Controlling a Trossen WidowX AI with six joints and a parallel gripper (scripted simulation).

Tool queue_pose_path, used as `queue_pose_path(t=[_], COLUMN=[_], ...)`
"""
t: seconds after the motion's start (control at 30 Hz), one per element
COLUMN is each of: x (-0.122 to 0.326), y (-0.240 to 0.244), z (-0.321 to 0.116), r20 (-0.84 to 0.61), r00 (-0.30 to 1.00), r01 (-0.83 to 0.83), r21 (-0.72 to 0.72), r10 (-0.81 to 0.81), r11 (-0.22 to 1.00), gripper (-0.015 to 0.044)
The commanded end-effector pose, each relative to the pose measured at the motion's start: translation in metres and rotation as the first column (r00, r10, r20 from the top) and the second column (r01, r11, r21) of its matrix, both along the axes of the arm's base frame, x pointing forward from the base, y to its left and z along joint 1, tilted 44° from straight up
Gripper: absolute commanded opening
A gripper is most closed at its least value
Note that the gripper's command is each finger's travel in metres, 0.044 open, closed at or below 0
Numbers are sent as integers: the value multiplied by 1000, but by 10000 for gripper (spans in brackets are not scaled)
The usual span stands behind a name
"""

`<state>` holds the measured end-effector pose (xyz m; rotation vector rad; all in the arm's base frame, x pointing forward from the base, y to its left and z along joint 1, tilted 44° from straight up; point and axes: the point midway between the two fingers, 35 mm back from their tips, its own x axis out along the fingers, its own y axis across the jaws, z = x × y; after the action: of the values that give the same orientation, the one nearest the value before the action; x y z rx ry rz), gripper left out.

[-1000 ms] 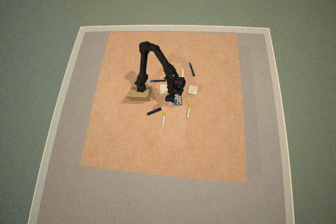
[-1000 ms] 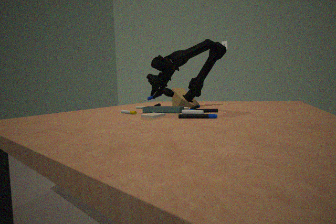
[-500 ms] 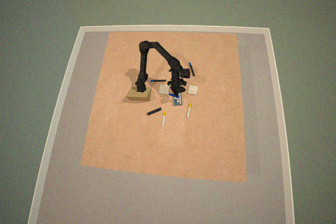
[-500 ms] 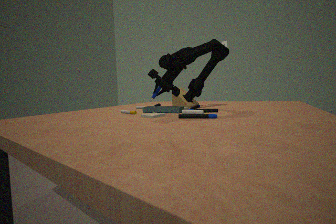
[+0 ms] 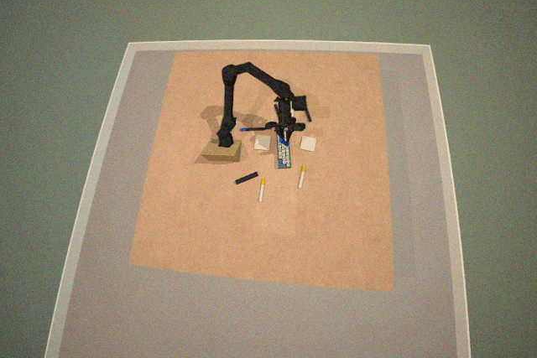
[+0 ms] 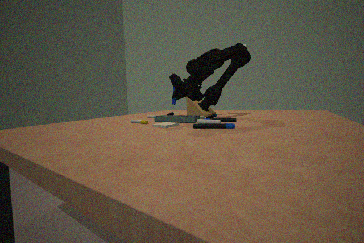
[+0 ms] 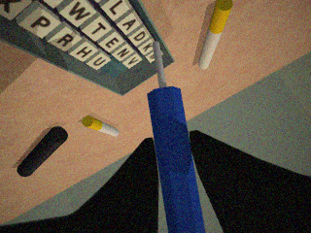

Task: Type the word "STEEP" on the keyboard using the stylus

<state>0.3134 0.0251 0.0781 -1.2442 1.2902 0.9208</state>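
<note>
My gripper is shut on the blue stylus. The stylus stands near upright, with its thin grey tip pointing down, a little above the keyboard in the exterior view. The teal keyboard has cream letter keys. In the wrist view it fills the upper left, with P, R, H, U, W, T, E, N, V, L, A, D and K readable. There the tip overlaps the keyboard's right end, beside K. The S key cannot be made out. The arm hides the keyboard's far end in the top view.
Two white markers with yellow ends, one and another, lie near a black bar. Pale square pads flank the keyboard. Blue-ended black pens and a white cylinder lie around.
</note>
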Motion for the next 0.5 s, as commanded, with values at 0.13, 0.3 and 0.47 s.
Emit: queue_pose_path(t=[0.13, 0.3, 0.47], x=[2, 2, 1], y=[14, 18, 23], z=[25, 33, 29], r20=[-38, -63, -63], r00=[951, 913, 913], r01=[-310, -407, -407], r21=[-104, -135, -134], r10=[307, 402, 402], r11=[945, 904, 904], gripper=[0, 0, 0])
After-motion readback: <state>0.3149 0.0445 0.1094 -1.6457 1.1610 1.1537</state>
